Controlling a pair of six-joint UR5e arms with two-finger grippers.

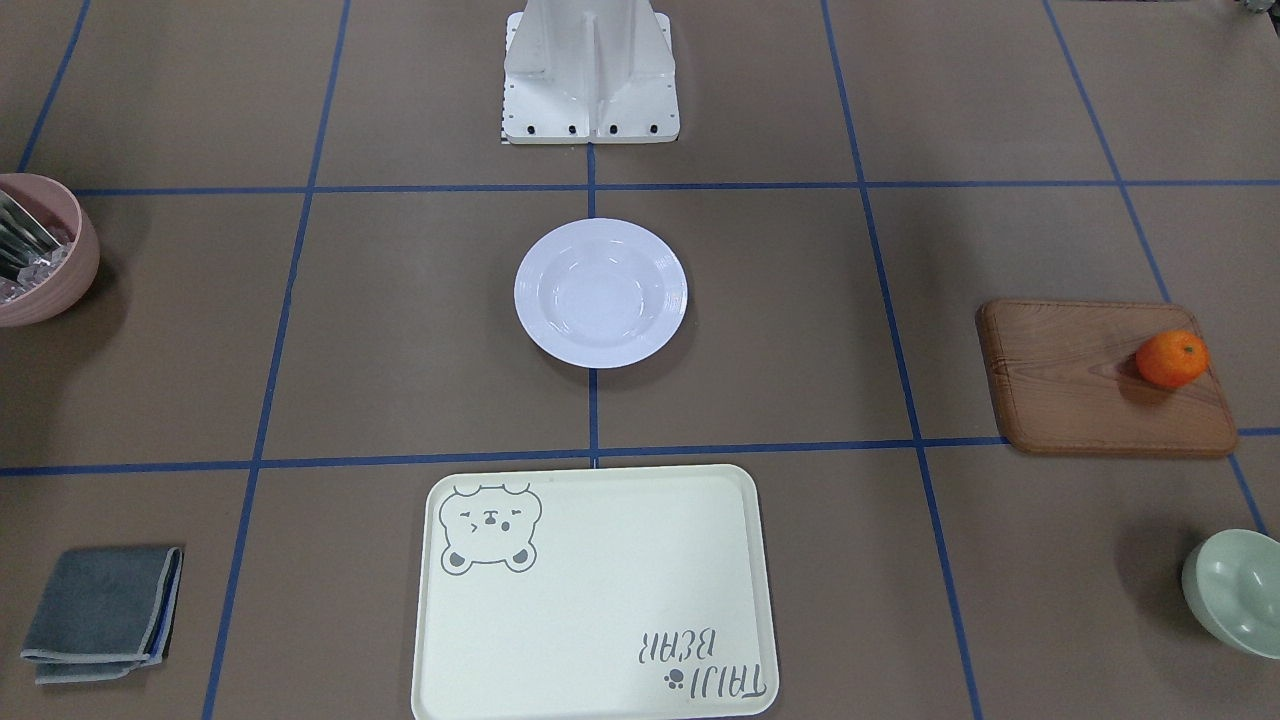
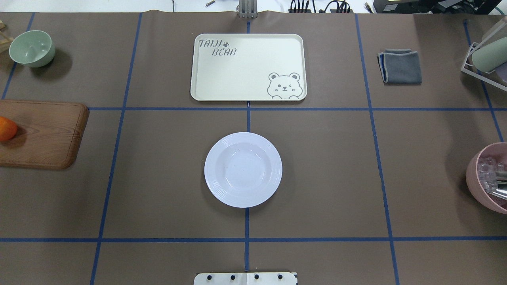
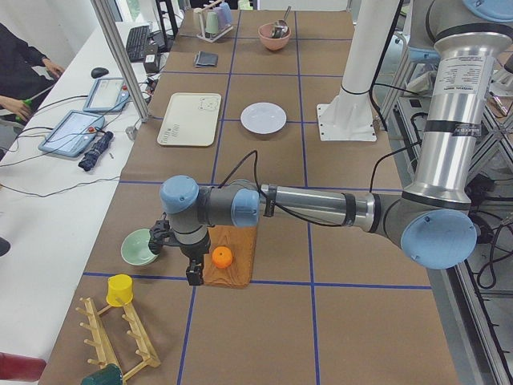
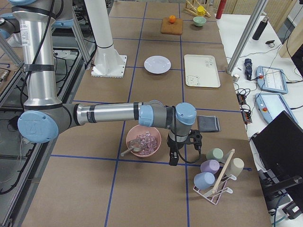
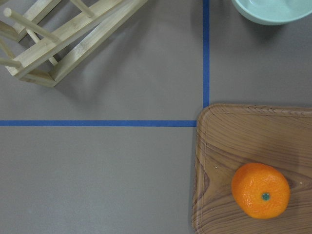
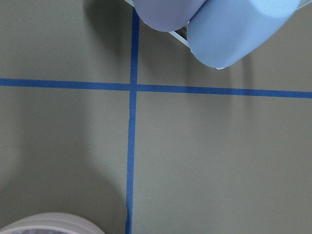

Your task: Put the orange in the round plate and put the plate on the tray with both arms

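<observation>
Two arms lay stretched low over opposite ends of the table (image 2: 324, 186). Seen from the table's left end, the left arm (image 3: 313, 208) held the left gripper (image 3: 193, 273) pointing down just off the wooden board (image 3: 231, 255), beside the orange (image 3: 222, 257) but apart from it. That side view did not let me tell whether its jaws stood apart or together. From the other end, the right arm (image 4: 109, 113) held the right gripper (image 4: 173, 157) over bare table between the pink bowl (image 4: 143, 141) and a rack of cups (image 4: 215, 175). Its jaws could not be judged either.

From overhead, the round plate (image 2: 243, 169) sat empty at the middle of the table. The tray (image 2: 247, 67) lay at 12 o'clock from it, also empty, well apart across a blue tape line. The board lay at 9 o'clock, with the orange resting on it at that view's very edge, far from the plate. A pale-green bowl (image 2: 31, 48) stood at 10 o'clock, a folded grey cloth (image 2: 401, 66) at 2 o'clock and the pink bowl at 3 o'clock.

The left wrist camera showed the orange at 4 o'clock, its green stem dot facing up, near the board's rounded corner. A bamboo rack (image 5: 58, 34) filled 11 o'clock.
</observation>
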